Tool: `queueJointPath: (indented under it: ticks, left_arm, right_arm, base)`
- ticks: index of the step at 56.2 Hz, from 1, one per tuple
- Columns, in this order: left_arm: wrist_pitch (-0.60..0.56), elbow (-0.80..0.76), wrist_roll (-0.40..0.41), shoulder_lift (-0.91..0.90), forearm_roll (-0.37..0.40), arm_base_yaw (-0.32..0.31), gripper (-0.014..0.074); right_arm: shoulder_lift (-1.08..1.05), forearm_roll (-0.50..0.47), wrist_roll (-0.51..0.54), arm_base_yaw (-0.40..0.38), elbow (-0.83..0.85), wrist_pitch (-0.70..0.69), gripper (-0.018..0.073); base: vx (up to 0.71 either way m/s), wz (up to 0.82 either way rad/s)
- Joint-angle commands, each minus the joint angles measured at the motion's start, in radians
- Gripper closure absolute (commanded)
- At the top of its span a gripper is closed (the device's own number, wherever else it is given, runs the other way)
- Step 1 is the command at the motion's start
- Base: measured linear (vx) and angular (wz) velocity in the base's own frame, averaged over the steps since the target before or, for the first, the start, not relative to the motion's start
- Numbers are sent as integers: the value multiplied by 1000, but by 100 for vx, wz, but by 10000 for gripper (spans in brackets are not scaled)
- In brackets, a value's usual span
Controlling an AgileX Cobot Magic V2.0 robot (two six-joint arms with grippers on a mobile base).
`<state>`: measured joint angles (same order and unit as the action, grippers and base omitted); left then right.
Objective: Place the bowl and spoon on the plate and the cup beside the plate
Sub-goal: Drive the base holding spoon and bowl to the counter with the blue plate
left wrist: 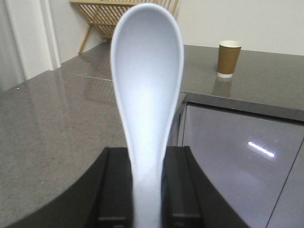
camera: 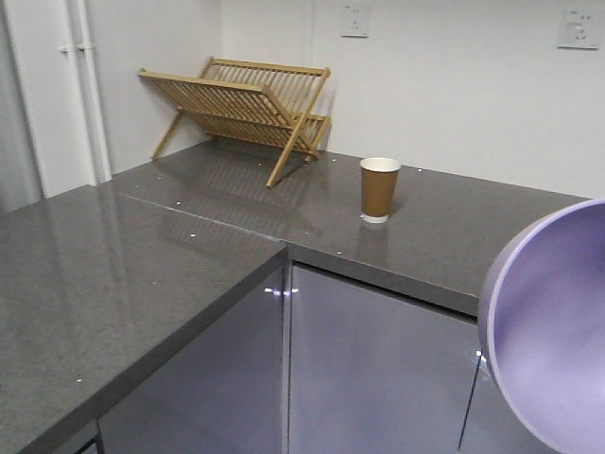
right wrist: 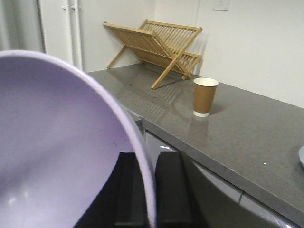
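1. The bowl (right wrist: 61, 142) is off the table, held in the air in front of the table's front edge, toward its right end. It is tipped on edge with its hollow facing the front camera. The right hand (right wrist: 149, 190) is closed on it, with one dark finger inside the rim and one outside.
2. The bowl looks like light, stiff, matte plastic. A pinch on the thin rim should carry it, but it leaves the bowl free to swing, so I judge it needs levelling before it is set down.
3. The spoon (left wrist: 147, 95) is also airborne, clamped by its handle in the left hand (left wrist: 147, 190), with the scoop pointing away from the wrist. It looks rigid, smooth and very light. The handle seems the right place to hold it, though glossy plastic could slip or twist between flat pads.
4. The cup (camera: 379, 189) stands upright and alone on the far stretch of table, about midway between the back edge and the front. Neither hand touches it. Being paper, it is probably light and easy to crush or tip, so a gentle grip around the mid-wall suits it better than a pinch on the rim.
5. The plate (right wrist: 301, 157) may be the pale sliver at the right border of the right wrist view. Too little shows to be sure.
6. The table (camera: 113, 284) is polished grey stone, so light plastic could skid on it. A wooden rack (camera: 241, 109) stands at its back corner, well apart from the cup.
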<state>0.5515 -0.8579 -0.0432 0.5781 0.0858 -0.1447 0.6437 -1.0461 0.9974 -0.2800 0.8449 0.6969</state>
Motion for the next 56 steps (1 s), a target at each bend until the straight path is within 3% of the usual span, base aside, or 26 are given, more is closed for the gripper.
queueJointPath:
  ticks: [1, 34, 56]
  left_arm:
    - [-86, -24, 0, 1, 11, -1, 603]
    - [-86, -24, 0, 1, 11, -1, 603]
    - [-85, -24, 0, 1, 11, -1, 603]
  right_arm:
    - [4, -51, 7, -5, 28, -53, 568]
    - [4, -51, 8, -5, 28, -53, 568]
    - [4, -51, 8, -5, 28, -53, 568]
  base:
    - [4, -40]
    - [12, -39]
    - [22, -18]
